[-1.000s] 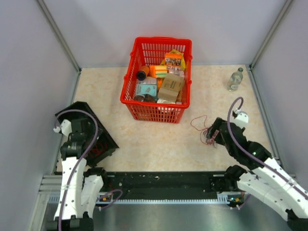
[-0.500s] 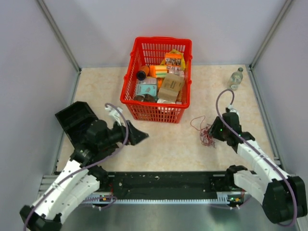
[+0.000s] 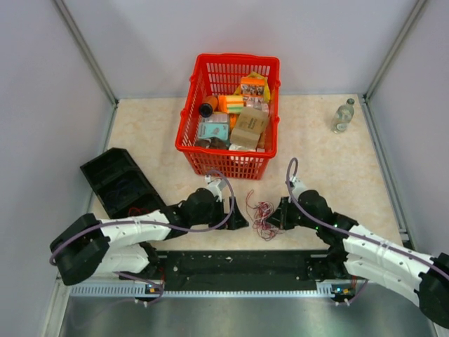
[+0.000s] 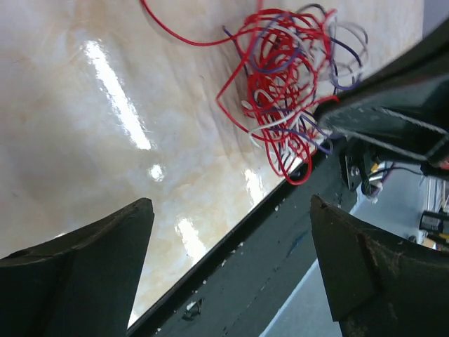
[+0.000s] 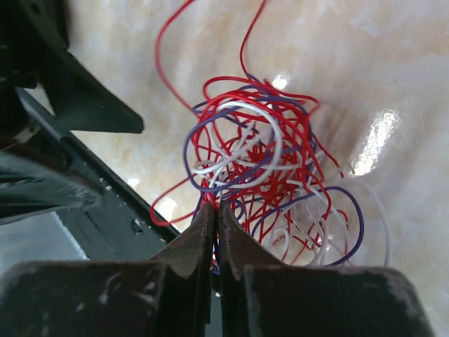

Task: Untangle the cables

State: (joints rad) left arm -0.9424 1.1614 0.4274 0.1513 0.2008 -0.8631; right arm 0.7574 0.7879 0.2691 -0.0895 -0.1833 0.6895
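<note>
Near front edge of the beige marbled table [image 3: 330, 168], top view: small loose tangle of thin red, purple and whitish cables [image 3: 263, 214] lies on the surface btwn the two grippers, just ahead of the black base rail [image 3: 238, 263]. Left gripper [image 3: 237, 214] reaches in from the left, tips just beside the tangle. Right gripper [image 3: 275, 219] comes from the right, at the tangle's edge. Red plastic mesh basket [image 3: 184, 133] full of boxes sits behind, centre. Clear plastic bottle [image 3: 343, 116] at far right corner. Black plastic tray [image 3: 116, 179] at left.

Left wrist view: left gripper [image 4: 230, 210] gapes wide, dark fingers [image 4: 105, 246] well apart, nothing btwn them. Cables [image 4: 280, 77] lie ahead, not touching it. One red strand trails toward upper left. Right gripper [image 4: 382, 105] meets the tangle's right side.

Right wrist view: right gripper [image 5: 214, 210] closed, jaws pressed together, pinching a few strands at near edge of cables [image 5: 259, 147]. Rest of tangle spreads on table beyond the tips. Left gripper's dark finger [image 5: 84, 105] shows upper left, apart from the wires.
</note>
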